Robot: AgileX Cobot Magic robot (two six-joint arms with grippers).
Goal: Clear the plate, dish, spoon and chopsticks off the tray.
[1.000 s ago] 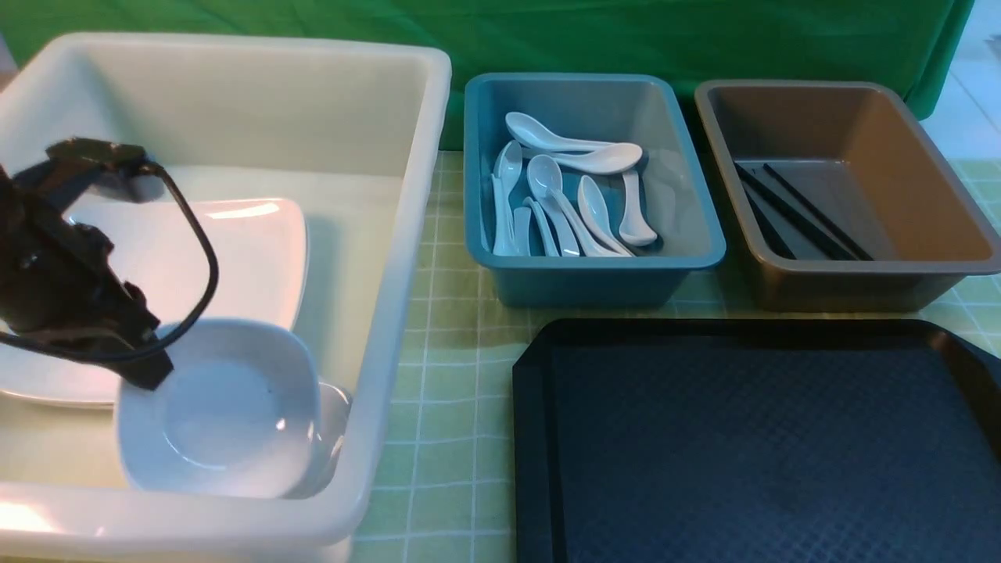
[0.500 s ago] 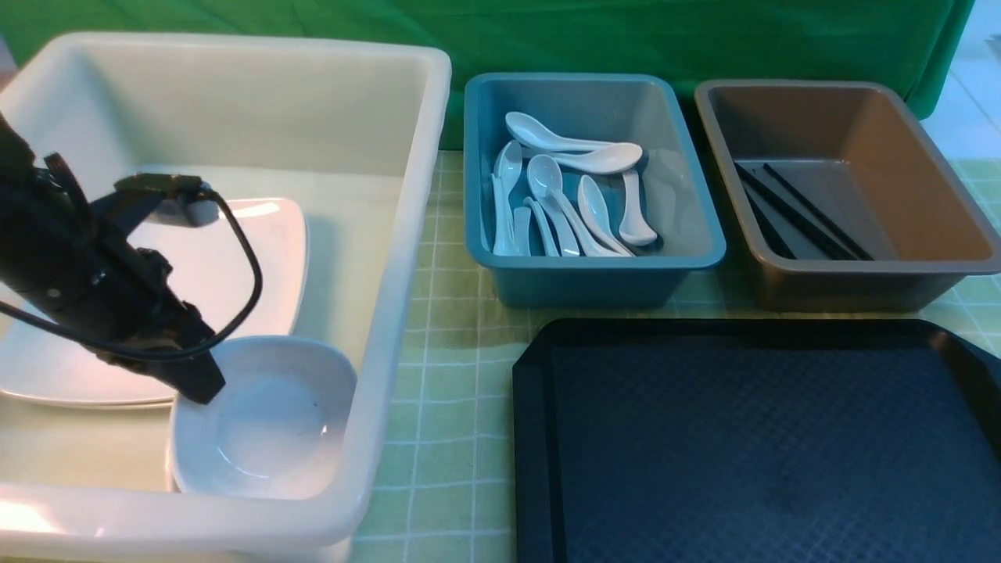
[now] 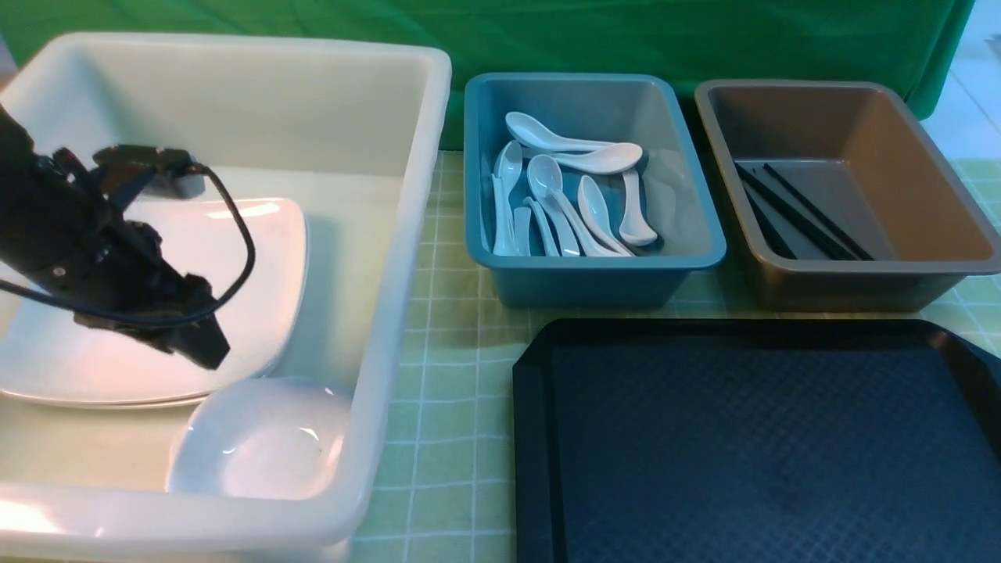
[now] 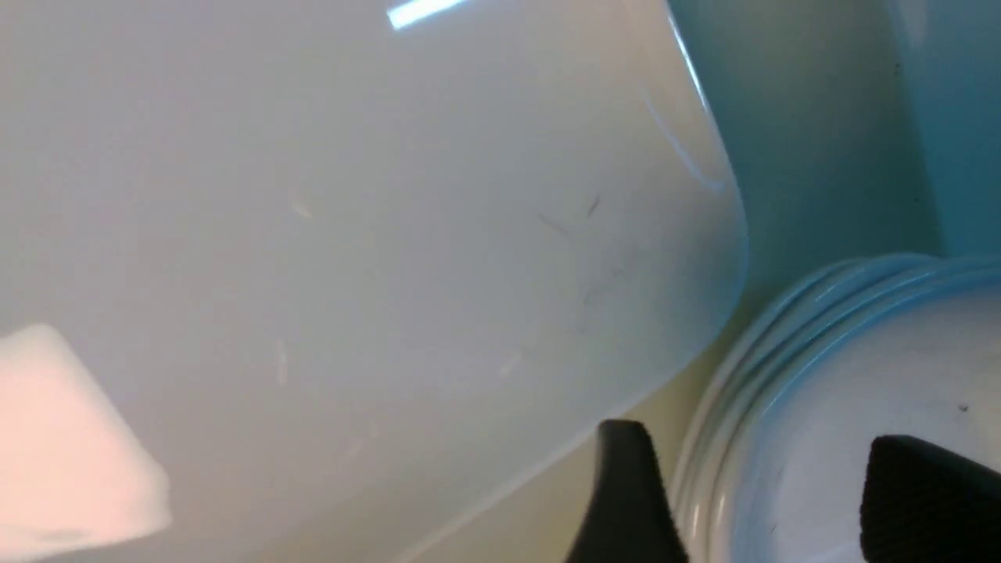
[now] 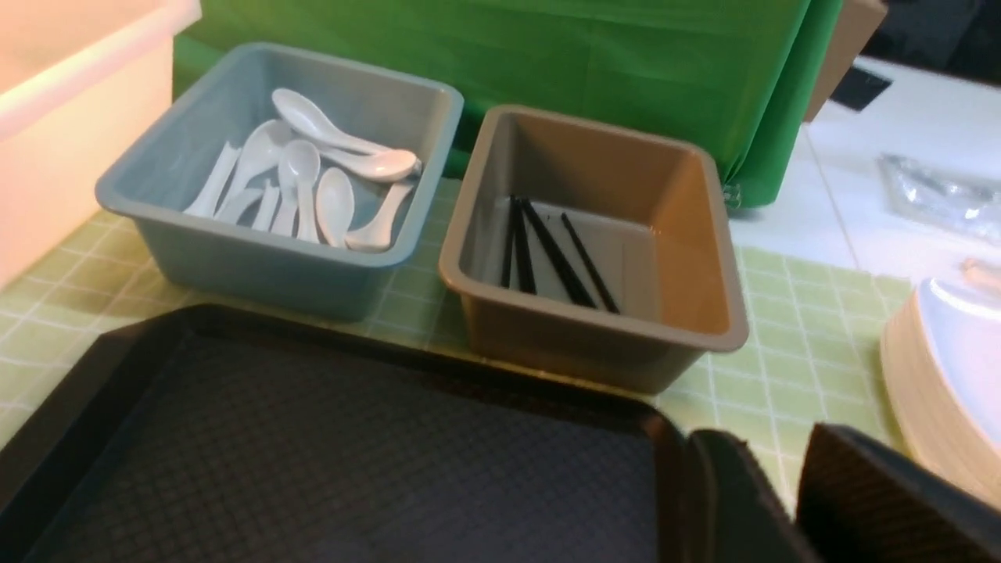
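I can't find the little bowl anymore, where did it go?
In the front view the small dish sits on the left, inside the big white tub, in its near right corner, just in front of the plate.

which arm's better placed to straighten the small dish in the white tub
Left. The left gripper hangs open just above the dish inside the white tub; the right gripper is over by the tray, away from the tub.

Green drape [image 3: 626, 39] behind, pale green checked tablecloth [image 3: 446, 407], white tiled floor [image 5: 844, 172] beyond.
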